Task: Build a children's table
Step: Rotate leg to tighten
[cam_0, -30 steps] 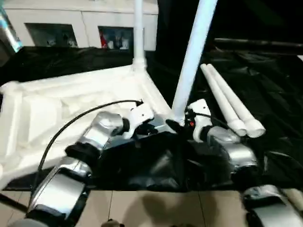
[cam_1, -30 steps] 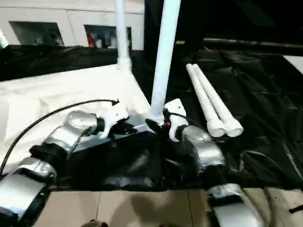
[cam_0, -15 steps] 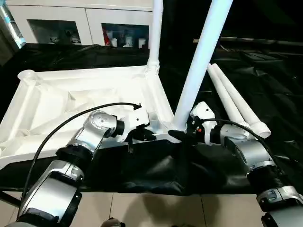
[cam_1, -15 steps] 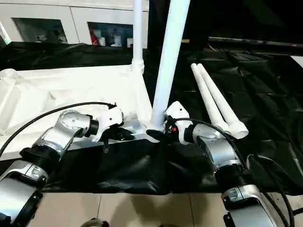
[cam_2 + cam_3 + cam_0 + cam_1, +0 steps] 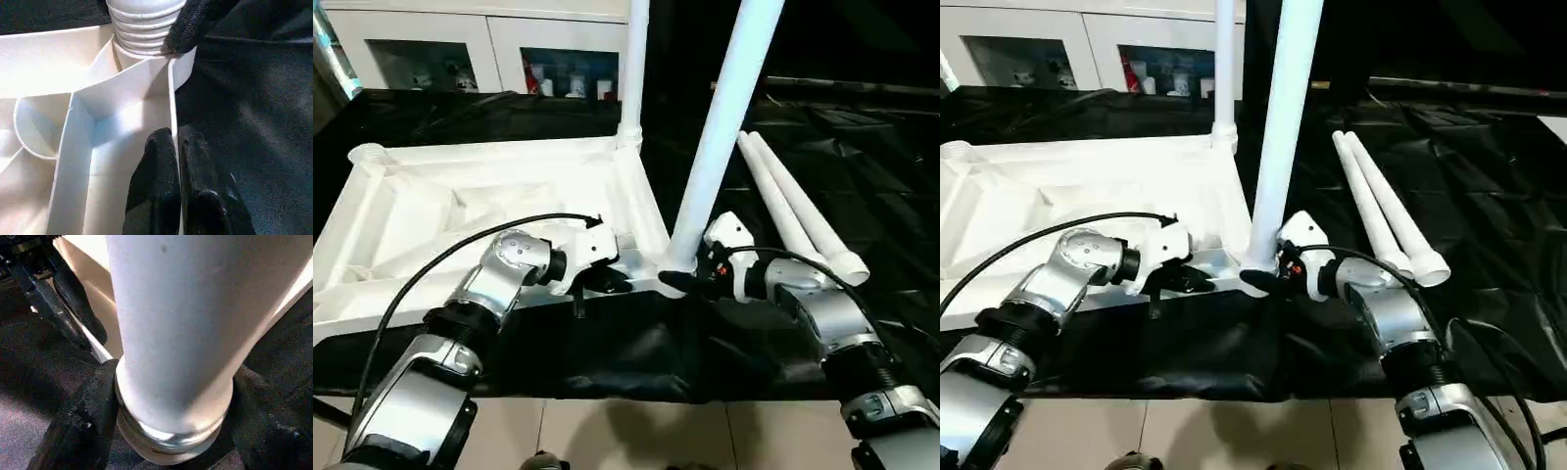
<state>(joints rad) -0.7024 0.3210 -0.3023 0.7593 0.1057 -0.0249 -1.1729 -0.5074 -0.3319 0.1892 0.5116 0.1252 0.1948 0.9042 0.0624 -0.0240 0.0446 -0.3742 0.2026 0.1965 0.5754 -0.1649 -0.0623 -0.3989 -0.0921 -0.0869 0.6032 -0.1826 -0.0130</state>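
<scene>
Tabletop [image 5: 489, 211] lies underside up on the black-draped work table [image 5: 862, 176], ribs and corner sockets exposed; judged so the legs can go in from above.

Far corner: one leg [image 5: 631, 69] already stands upright in its socket, well beyond both grippers.

Near right corner: second leg [image 5: 720, 137] stands upright, slightly tilted, its ribbed foot at the corner socket. Right gripper [image 5: 690, 279] comes in low from the robot's right and has its two black fingers [image 5: 83, 431] around the leg just above the foot, one on each side, touching it. A low grasp likely gives the most control over seating the foot. From the left wrist view some ribs still show above the socket rim, so the leg seems not fully home.

Left gripper [image 5: 607, 284], just beside the right one, is clenched on the tabletop's near edge wall, one finger [image 5: 156, 171] on each face of the thin rim. Judged purpose: pinning the top against shifting or twisting.

Two spare legs [image 5: 798, 211] lie side by side, touching, on the cloth beyond the right gripper, within its reach for the remaining corners.
</scene>
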